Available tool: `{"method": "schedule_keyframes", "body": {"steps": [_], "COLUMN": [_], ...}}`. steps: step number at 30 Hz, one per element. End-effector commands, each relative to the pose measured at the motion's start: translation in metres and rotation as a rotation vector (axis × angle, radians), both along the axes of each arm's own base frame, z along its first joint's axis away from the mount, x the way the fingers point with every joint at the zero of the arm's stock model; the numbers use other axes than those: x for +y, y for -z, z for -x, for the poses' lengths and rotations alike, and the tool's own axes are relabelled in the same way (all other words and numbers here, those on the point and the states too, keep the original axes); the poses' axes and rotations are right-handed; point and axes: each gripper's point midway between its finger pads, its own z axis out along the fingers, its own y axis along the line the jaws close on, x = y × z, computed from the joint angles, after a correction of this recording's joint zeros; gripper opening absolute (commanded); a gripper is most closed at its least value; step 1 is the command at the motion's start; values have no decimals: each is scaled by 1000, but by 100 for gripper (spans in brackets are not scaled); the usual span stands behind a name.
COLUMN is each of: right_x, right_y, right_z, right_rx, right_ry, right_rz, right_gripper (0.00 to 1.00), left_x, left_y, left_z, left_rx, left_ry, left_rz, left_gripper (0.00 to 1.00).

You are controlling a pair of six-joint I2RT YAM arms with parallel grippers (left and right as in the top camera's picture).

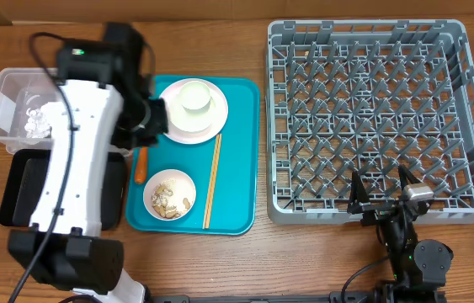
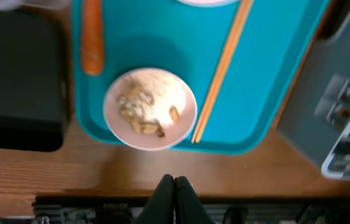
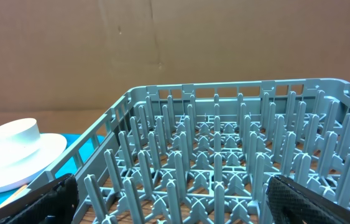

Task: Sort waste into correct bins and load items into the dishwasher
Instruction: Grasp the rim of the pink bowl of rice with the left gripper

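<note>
Two arms | left jaws over tray (image 1: 241, 168) — closed, empty | right jaws low — wide, empty

- My left end effector (image 2: 173, 182) is pinched fully together; my left arm (image 1: 77, 160) stretches forward.
- My right end effector (image 1: 380, 195) is spread wide; my right arm (image 1: 422, 257) sits folded low.

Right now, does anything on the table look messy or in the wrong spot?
The orange carrot lies loose along the left edge of the teal plastic tray, outside any dish. Nothing looks spilled or broken.
</note>
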Motion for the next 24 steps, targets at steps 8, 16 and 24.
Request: {"method": "schedule_keyframes", "body": {"steps": [8,16,24], "right_x": [-1,-1,-1], "right_y": [1,1,1], "right_z": [0,0,0], "right_rx": [-7,-7,-7], "right_ry": [5,5,5], "right_rz": [-3,-3,-3], "right_gripper": [100,100,100], "left_x": [-23,-35,-43], "left_y": [-10,32,81], "left_z": [55,61,41], "left_rx": [-57,-104,-113], "left_ry": [81,58,62], "left_rz": [-38,-58,-55], "left_gripper": [4,4,28]}}
